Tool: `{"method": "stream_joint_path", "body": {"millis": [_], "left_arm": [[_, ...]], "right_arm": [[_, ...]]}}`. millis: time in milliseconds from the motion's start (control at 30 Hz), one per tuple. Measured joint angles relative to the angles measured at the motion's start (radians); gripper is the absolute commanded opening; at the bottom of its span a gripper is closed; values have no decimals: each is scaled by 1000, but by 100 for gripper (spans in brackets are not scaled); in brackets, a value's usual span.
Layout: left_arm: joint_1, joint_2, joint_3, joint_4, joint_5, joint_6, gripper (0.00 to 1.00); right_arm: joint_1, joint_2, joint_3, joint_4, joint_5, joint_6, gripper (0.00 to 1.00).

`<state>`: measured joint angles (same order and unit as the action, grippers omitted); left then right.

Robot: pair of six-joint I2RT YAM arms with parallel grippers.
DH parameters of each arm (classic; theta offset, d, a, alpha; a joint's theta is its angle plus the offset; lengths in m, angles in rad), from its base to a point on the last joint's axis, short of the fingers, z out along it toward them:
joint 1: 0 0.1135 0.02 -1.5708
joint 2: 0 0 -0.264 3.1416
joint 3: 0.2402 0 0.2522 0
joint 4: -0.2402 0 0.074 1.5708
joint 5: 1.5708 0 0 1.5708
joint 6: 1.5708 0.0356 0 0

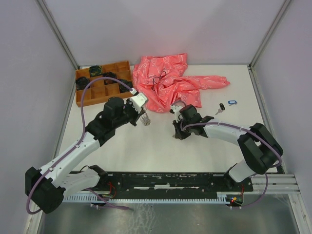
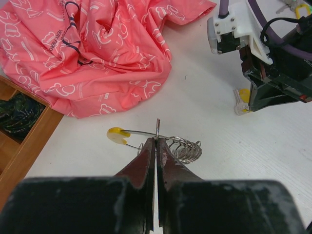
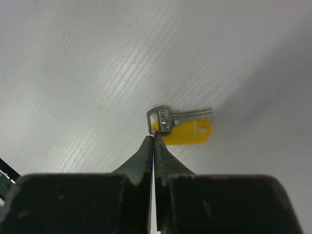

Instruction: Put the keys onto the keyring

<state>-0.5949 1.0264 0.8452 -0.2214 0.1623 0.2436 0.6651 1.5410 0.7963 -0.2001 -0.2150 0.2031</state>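
On the near side of the crumpled pink cloth point(image 1: 165, 80), I am pinching the silvery coiled-wire keyring point(image 2: 183, 148) in the shut left gripper point(image 2: 157, 141) and have the shut, empty right gripper at the yellow-tagged silver key point(image 3: 168, 119) on the table, aiming to pick the key up.

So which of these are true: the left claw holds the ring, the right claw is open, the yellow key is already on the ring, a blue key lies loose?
The left gripper holds the keyring: true.
The right gripper is open: false; it is shut but empty, at the yellow key.
The yellow key is on the keyring: false; they are apart.
A blue key lies loose on the table: true.
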Motion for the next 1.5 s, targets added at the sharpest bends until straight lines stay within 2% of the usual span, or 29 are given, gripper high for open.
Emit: {"method": "stream_joint_path", "body": {"millis": [300, 600, 867, 1500], "left_arm": [[5, -3, 0, 13, 0, 0, 3], [5, -8, 0, 14, 0, 0, 3], [5, -8, 0, 14, 0, 0, 3], [6, -6, 0, 13, 1, 0, 3]], "right_arm": [[16, 21, 8, -95, 16, 5, 17], [16, 40, 108, -220, 19, 43, 32], [15, 80, 216, -321, 42, 80, 33], [-5, 204, 253, -385, 5, 61, 34]]}}
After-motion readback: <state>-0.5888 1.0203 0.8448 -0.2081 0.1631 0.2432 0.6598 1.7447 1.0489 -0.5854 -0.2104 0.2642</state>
